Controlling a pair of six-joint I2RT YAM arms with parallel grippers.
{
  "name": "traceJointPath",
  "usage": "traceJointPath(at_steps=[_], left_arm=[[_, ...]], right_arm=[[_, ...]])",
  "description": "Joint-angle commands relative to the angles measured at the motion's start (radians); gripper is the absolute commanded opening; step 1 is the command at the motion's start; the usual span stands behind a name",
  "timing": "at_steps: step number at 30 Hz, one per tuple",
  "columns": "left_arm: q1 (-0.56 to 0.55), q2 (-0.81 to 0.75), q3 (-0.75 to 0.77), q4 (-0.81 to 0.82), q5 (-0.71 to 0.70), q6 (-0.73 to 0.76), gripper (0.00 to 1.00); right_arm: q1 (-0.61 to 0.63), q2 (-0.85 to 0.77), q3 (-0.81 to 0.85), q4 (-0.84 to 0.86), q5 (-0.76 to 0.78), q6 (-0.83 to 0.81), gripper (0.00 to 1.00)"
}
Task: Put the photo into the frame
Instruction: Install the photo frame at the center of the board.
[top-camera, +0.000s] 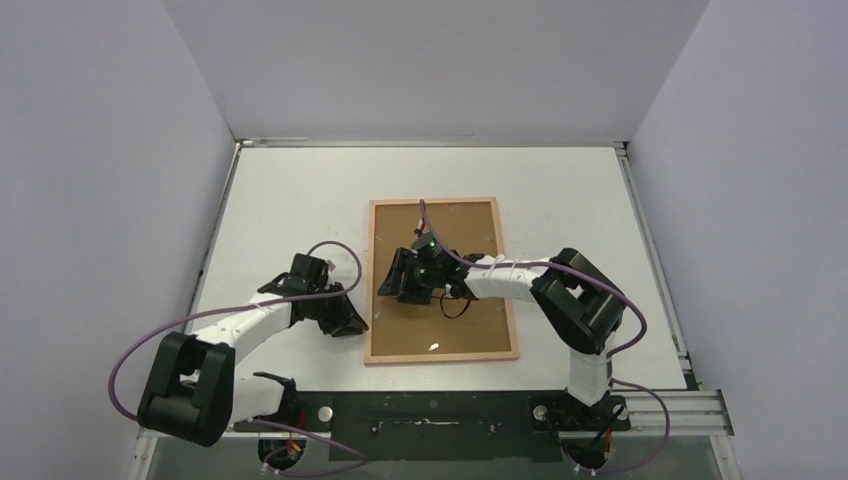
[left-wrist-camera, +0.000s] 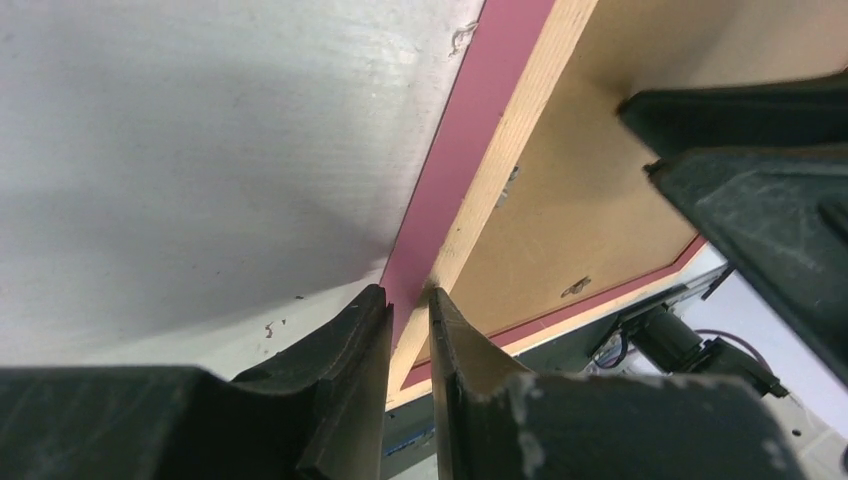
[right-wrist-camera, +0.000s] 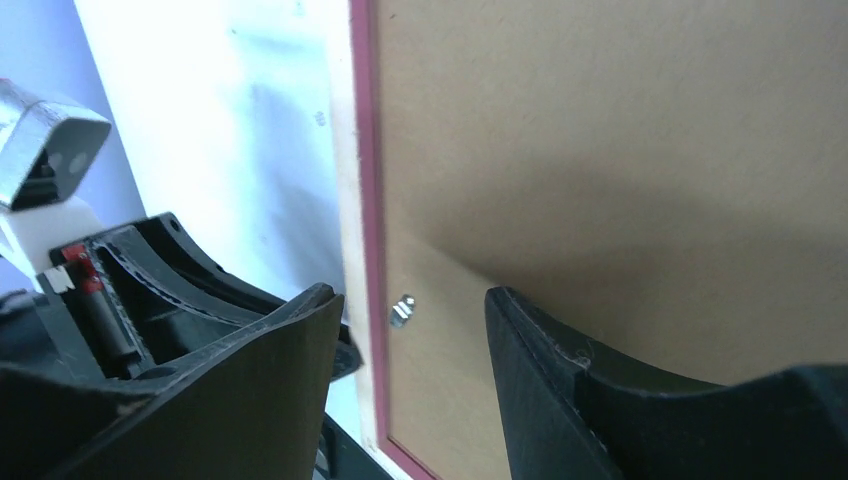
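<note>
The frame (top-camera: 470, 356) lies back-up on the white table, with the brown backing panel (top-camera: 470, 320) set in it. The photo is hidden. My left gripper (top-camera: 355, 322) is at the frame's left rail near its front corner. In the left wrist view its jaws (left-wrist-camera: 410, 300) stand narrow, shut on the wood-and-pink rail (left-wrist-camera: 505, 130). My right gripper (top-camera: 397, 283) hovers over the panel's left side. In the right wrist view it (right-wrist-camera: 410, 300) is open, and a small metal tab (right-wrist-camera: 401, 311) on the panel (right-wrist-camera: 620, 150) shows between its fingers.
Grey walls (top-camera: 120, 150) enclose the table on three sides. A black base rail (top-camera: 430, 415) runs along the near edge between the arm bases. Purple cables (top-camera: 130, 350) loop off both arms. Bare white table (top-camera: 290, 200) lies left of and behind the frame.
</note>
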Motion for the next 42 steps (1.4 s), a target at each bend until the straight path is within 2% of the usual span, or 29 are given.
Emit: traceJointPath(at_steps=[1,4,6,12,21,26,33,37,42], left_arm=[[-0.013,-0.122,-0.078,0.118,-0.054,-0.098,0.19],[-0.022,-0.162,-0.115,0.148,-0.063,-0.124,0.19],[-0.028,-0.16,-0.138,0.186,-0.041,-0.125,0.19],[-0.049,-0.162,-0.102,0.145,-0.038,-0.074,0.18],[-0.065,-0.201,-0.099,0.068,-0.079,-0.042,0.17],[-0.069,-0.204,-0.101,0.054,-0.081,-0.036,0.17],[-0.08,-0.176,-0.088,0.072,-0.073,-0.041,0.17],[-0.084,-0.158,-0.084,0.085,-0.058,-0.036,0.23],[-0.085,-0.131,-0.077,0.084,-0.05,-0.028,0.24]], right_arm=[[0.12,-0.076,-0.066,0.087,0.237,0.279,0.56],[0.17,-0.086,-0.058,0.05,0.308,0.327,0.56],[0.185,-0.093,-0.026,-0.047,0.347,0.331,0.55],[0.229,-0.11,0.013,-0.15,0.459,0.34,0.54],[0.245,-0.074,-0.028,-0.015,0.426,0.37,0.48],[0.25,-0.07,-0.015,-0.017,0.447,0.363,0.43],[0.257,-0.048,-0.018,-0.028,0.447,0.379,0.42],[0.259,-0.026,-0.013,-0.014,0.427,0.379,0.36],[0.263,-0.017,-0.018,0.026,0.427,0.384,0.28]])
